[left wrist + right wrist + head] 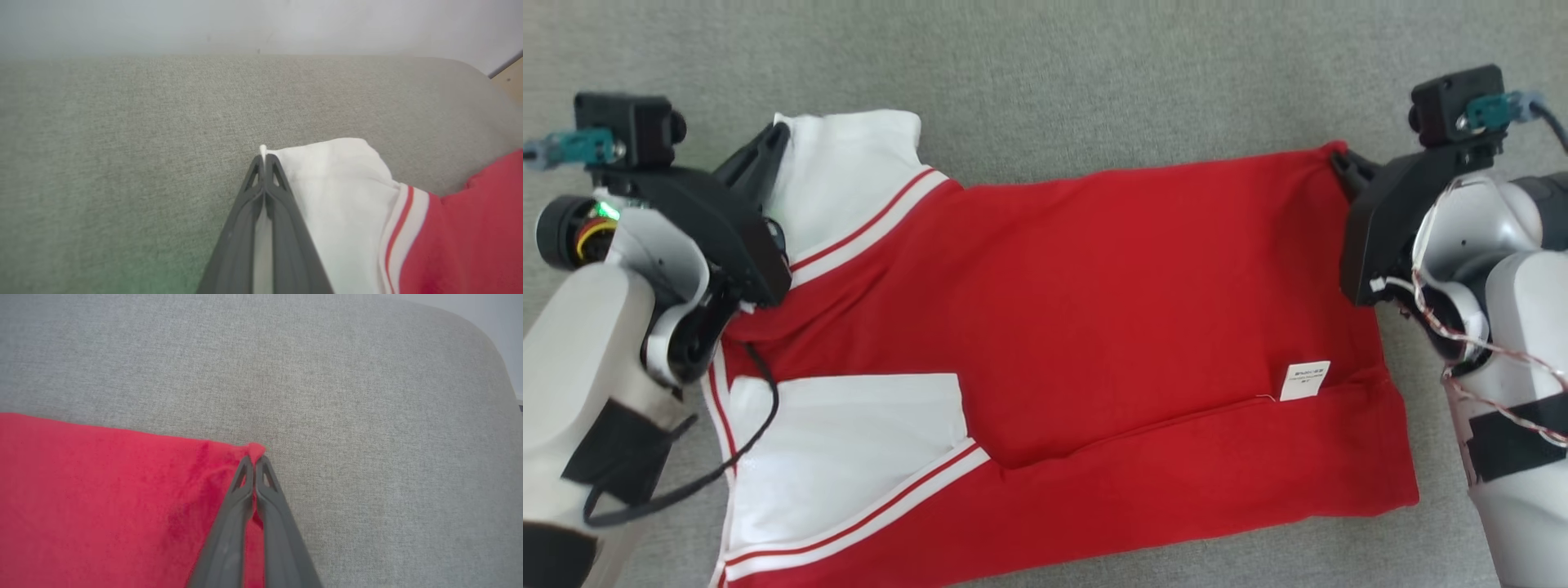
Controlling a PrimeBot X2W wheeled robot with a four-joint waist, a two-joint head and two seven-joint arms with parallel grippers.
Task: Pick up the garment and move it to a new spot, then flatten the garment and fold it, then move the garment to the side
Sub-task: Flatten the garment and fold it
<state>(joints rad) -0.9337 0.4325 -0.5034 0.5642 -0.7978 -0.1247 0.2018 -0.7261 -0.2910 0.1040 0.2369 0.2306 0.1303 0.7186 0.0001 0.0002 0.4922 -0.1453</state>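
Currently you have one red-and-white garment (1094, 310) spread on grey upholstery (1094, 73); left gripper (778, 137) pinched on its white corner, right gripper (1339, 159) clamped on its red corner.

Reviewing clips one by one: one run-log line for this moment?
garment: red fabric shorts with white side panels, lying on grey upholstered surface | left tool: shut on white side-panel corner | right tool: shut on red corner
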